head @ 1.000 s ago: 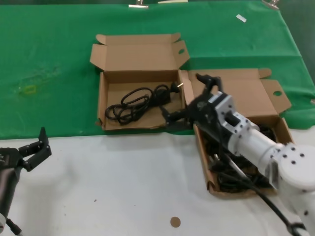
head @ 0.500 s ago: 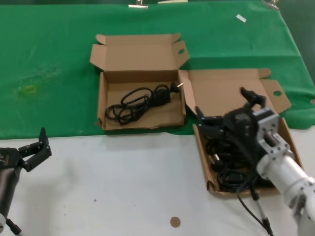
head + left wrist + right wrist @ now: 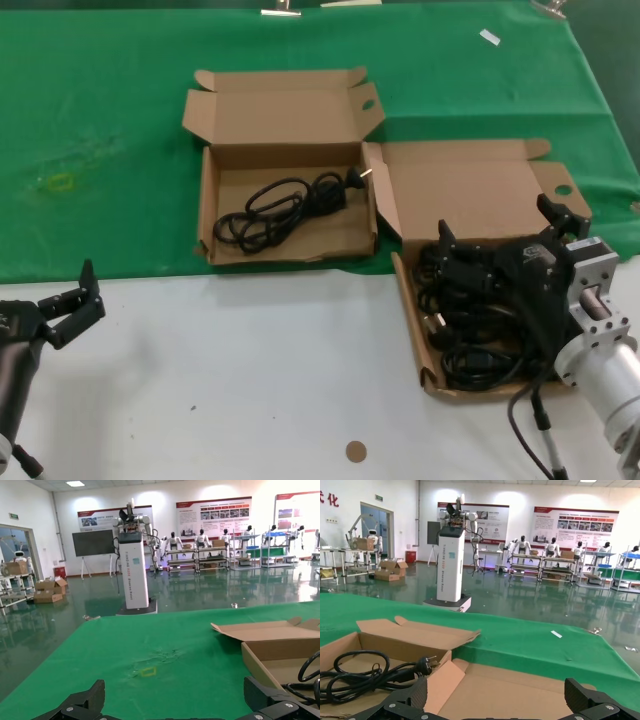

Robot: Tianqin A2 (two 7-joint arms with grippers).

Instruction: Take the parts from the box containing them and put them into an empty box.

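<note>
The box containing the parts (image 3: pixel 412 330) sits at the right, its lid (image 3: pixel 470 190) folded back, with several black coiled cables (image 3: pixel 470 340) piled inside. My right gripper (image 3: pixel 497 222) hovers open over the back of that pile, nothing between its fingers. The right wrist view shows the open right gripper (image 3: pixel 497 700) above the brown lid (image 3: pixel 520 690). The other box (image 3: pixel 208 210), with a low wavy front wall, lies to the left and holds one coiled cable (image 3: pixel 285 205), whose plug (image 3: pixel 422 666) lies by the right wall. My left gripper (image 3: pixel 78 305) waits open at the table's front left.
A green cloth (image 3: pixel 100 150) covers the far half of the table, and the near half is white (image 3: pixel 250 380). A small brown disc (image 3: pixel 355 451) lies near the front edge. The left wrist view looks past the open left gripper (image 3: pixel 175 705) across the cloth to the left box (image 3: pixel 280 650).
My right gripper has swung from the left box's right wall back to the right, over the cable pile, still open and empty. The left arm has not moved.
</note>
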